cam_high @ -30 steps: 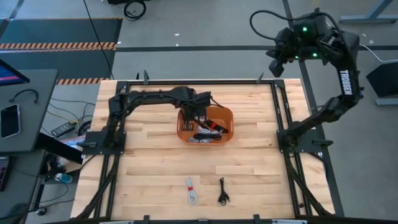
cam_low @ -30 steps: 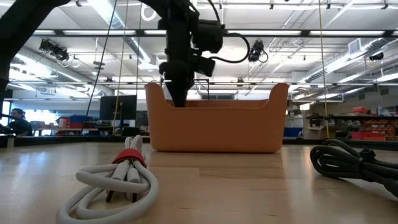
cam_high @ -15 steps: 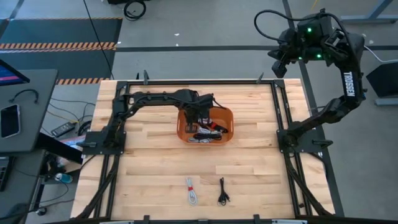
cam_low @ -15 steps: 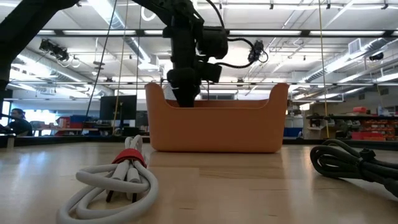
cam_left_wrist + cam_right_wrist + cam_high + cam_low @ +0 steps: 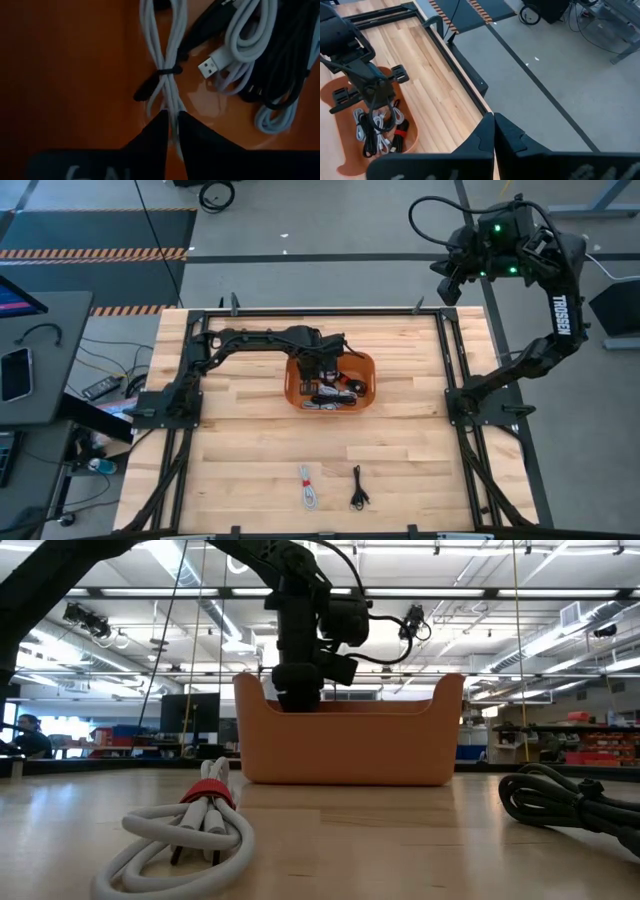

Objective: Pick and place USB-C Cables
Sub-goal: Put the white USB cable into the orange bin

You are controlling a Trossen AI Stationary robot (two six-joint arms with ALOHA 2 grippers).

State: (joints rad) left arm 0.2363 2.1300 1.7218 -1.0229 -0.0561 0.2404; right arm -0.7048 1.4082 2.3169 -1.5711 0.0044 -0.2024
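The wooden bench (image 5: 260,430) carries an orange bin (image 5: 365,366) at its middle, several coiled USB-C cables (image 5: 330,395) piled inside. The left pincer (image 5: 172,117) reaches down into the bin, its fingers a narrow slit apart around a white bundle (image 5: 167,75) that seems to rest on the bin floor. The right pincer (image 5: 493,119) is raised beyond the bench's far right corner, pressed together. A white cable (image 5: 308,487) and a black cable (image 5: 358,489) lie near the front edge.
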